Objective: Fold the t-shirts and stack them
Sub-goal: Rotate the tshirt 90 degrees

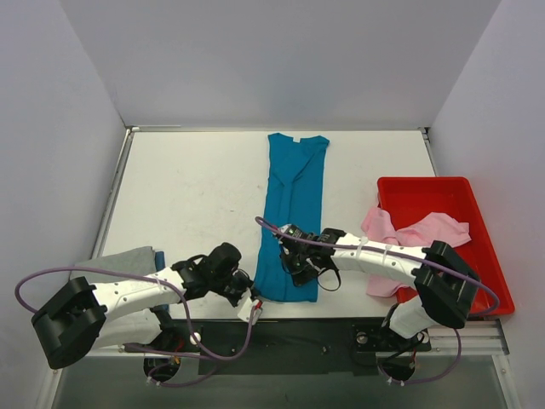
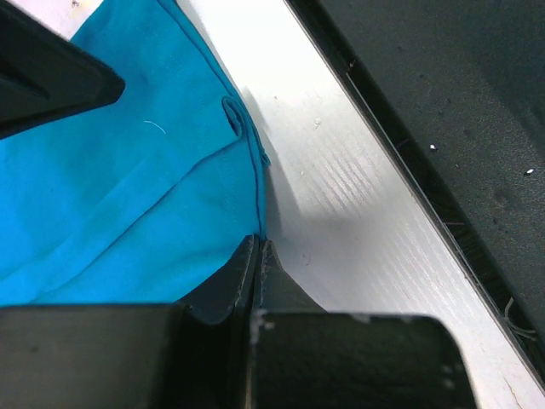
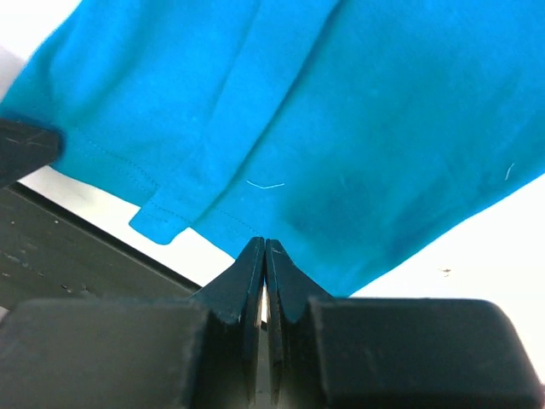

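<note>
Teal shirt (image 1: 294, 204): folded into a long strip; near hem at the left pincer's tips.
Left pincer: clenched at the hem; hold uncertain. Right pincer: clenched, empty above the shirt.
Remaining: cross-fold; pink shirt (image 1: 417, 232) and grey shirt (image 1: 128, 260) lie outside the pincers, unstacked.

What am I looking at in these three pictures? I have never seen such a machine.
These are two robot arms bolted at the near edge of a white table. The wide picture comes from a fixed camera above and behind them; the two close pictures come from a camera on each wrist. A teal t-shirt, folded into a long strip, lies in the middle. A grey t-shirt lies at the near left; a pink t-shirt drapes over the edge of a red tray on the right. The left gripper and the right gripper are both shut, and only the left one seems to pinch the teal t-shirt's near hem; the right one is empty above the shirt.
</note>
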Tool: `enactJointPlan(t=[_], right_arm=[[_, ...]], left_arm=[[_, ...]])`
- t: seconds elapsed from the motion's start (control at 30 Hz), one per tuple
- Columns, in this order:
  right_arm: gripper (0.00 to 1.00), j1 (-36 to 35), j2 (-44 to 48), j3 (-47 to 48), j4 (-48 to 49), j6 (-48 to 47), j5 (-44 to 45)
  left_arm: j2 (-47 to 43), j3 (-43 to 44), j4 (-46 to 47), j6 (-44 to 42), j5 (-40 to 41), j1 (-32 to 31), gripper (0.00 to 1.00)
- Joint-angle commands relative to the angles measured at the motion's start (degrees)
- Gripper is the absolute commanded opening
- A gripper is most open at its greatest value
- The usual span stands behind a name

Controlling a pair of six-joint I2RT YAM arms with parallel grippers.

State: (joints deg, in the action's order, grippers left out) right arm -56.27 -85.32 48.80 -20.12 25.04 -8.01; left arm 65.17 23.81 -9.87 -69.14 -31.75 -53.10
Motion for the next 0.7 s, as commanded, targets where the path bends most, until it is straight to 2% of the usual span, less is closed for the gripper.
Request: enactJointPlan(t=[0.0,0.1,0.23,0.43,0.53,0.67], right_arm=[[0.00,-1.3,-1.0,6.9,-0.5,-3.7,-0.5],[0.00,-3.8,-4.2,9.6,3.8,-6.5,-4.6],[0.00,-3.1,-6.5,9.0,6.4,-8.3,-9.6],[0.00,-1.6,-11.5,10.4,5.7,-14.1,-20.5],[0.00,-1.6,-14.6,10.8,2.7,-14.8,-21.0],[0.00,-1.6,-12.1,5.6,5.3,-11.8,-19.9]], left_arm=[[-1.1,-0.5,2.0,0.9,-1.4,-0.6,0.00],[-1.4,-0.8,2.0,0.9,-1.3,-0.8,0.00],[-1.8,-1.2,2.7,1.0,-1.1,-1.0,0.00],[-1.3,-1.2,2.9,0.4,-1.0,-1.7,0.00],[-1.4,-1.6,2.9,0.2,-0.6,-2.2,0.00],[-1.7,-1.9,3.0,0.0,-0.3,-2.5,0.00]])
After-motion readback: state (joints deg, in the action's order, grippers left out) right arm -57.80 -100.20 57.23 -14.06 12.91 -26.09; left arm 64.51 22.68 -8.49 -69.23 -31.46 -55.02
